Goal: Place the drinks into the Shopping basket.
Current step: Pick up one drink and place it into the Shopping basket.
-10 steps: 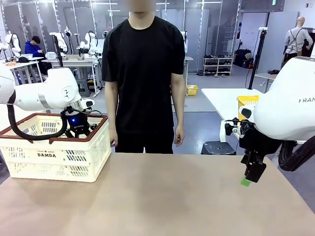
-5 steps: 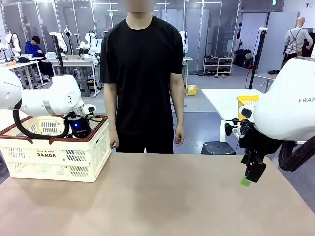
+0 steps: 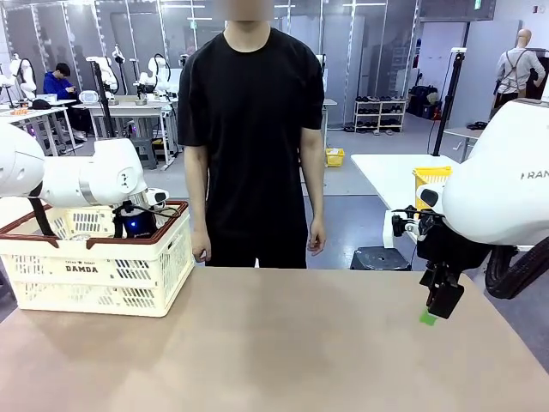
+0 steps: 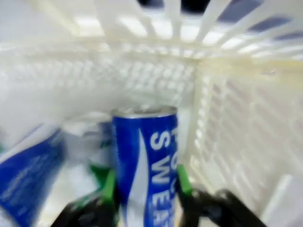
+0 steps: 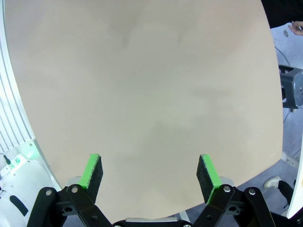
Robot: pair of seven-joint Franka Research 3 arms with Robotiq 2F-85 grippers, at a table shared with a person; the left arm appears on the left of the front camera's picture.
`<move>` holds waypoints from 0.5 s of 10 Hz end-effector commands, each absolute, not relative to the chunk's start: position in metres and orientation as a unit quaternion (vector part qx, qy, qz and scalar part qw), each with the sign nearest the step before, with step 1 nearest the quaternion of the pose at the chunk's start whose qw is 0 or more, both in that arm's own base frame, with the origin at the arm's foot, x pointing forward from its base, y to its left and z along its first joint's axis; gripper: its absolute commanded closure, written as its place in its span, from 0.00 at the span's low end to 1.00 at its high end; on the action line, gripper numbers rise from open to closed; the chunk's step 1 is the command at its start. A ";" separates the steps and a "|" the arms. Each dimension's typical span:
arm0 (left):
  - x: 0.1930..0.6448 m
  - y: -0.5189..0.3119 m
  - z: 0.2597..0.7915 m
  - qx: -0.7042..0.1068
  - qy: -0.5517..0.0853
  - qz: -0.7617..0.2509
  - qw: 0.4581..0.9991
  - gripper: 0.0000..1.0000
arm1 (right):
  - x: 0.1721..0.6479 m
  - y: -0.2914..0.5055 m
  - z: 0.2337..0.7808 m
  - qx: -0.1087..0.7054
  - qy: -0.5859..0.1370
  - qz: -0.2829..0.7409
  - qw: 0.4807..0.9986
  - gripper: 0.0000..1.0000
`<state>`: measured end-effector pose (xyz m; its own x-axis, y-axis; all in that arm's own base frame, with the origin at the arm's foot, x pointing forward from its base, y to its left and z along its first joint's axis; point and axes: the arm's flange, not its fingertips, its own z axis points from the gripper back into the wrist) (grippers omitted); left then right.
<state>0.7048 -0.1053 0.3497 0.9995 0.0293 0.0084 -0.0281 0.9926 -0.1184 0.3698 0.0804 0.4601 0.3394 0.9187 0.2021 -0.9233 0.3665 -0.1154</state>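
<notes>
A blue and white drink can [image 4: 144,161] stands upright between the green pads of my left gripper [image 4: 144,182], which is shut on it inside the cream Shopping basket [image 4: 236,137]. Another blue and white can [image 4: 28,175] lies blurred to its left on the basket floor. From the front, the basket [image 3: 94,270] sits at the table's left, and my left arm's wrist [image 3: 135,221] dips inside it. My right gripper [image 5: 149,172] is open with nothing between its pads above bare table; in the front view my right gripper [image 3: 442,300] hangs at the table's right edge.
A person in black [image 3: 253,137] stands at the far side of the table, hands hanging down. The brown tabletop [image 3: 292,343] stretches between the basket and my right gripper. A yellow bin [image 3: 429,180] sits on another table behind.
My left arm has sunk lower into the basket, taking the gripper and can down below the rim. The right arm has stayed still.
</notes>
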 end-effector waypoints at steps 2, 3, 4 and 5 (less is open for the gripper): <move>0.715 -0.099 0.345 -0.055 0.006 0.006 0.998 0.43 | 0.370 0.081 0.461 0.006 -0.114 0.562 0.819 0.00; 0.714 -0.098 0.344 -0.051 0.012 0.008 0.999 0.43 | 0.370 0.081 0.461 0.006 -0.114 0.562 0.819 0.00; 0.712 -0.099 0.343 -0.051 0.016 0.009 0.999 0.43 | 0.370 0.081 0.461 0.006 -0.114 0.562 0.819 0.00; 0.709 -0.100 0.344 -0.042 0.015 0.011 0.999 0.43 | 0.370 0.081 0.461 0.006 -0.114 0.562 0.819 0.00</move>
